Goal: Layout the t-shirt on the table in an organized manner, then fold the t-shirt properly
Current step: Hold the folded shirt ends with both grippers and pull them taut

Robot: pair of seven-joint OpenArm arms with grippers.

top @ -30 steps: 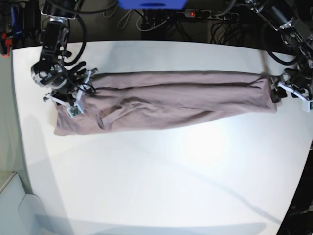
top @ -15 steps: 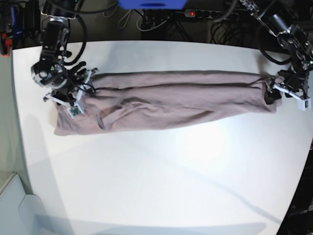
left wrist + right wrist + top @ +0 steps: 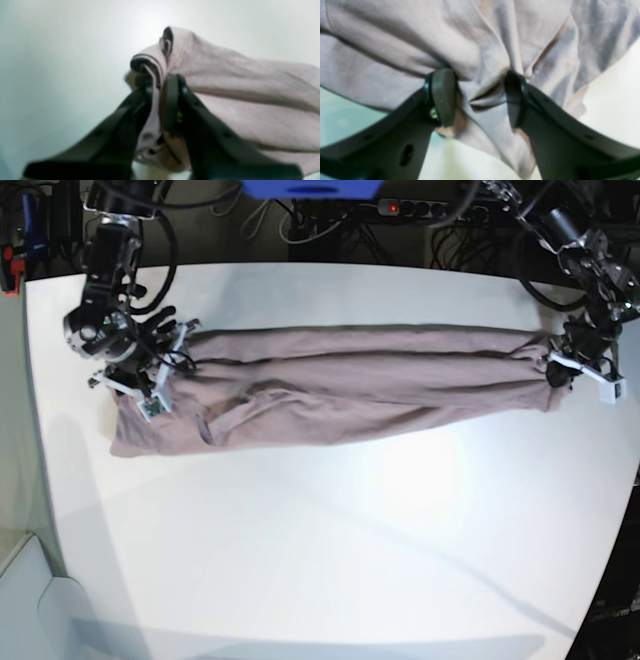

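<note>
The mauve t-shirt (image 3: 350,385) lies stretched in a long rumpled band across the far half of the white table (image 3: 300,530). My left gripper (image 3: 557,370) is at the shirt's right end. In the left wrist view it (image 3: 160,85) is shut on a folded edge of the t-shirt (image 3: 250,100), with cloth pinched between the black fingers. My right gripper (image 3: 165,375) is at the shirt's left end. In the right wrist view its jaws (image 3: 480,97) stand fairly wide but press on a gathered bunch of the t-shirt (image 3: 470,37) from both sides.
Behind the table's far edge are a power strip (image 3: 420,208) with a red light, tangled cables and a blue object (image 3: 310,188). The table's rounded left edge (image 3: 35,430) drops off beside a pale floor. White tabletop (image 3: 50,50) shows around the shirt.
My left gripper has moved in onto the shirt's right end and closed on its edge. The right gripper and the shirt's left end have stayed put.
</note>
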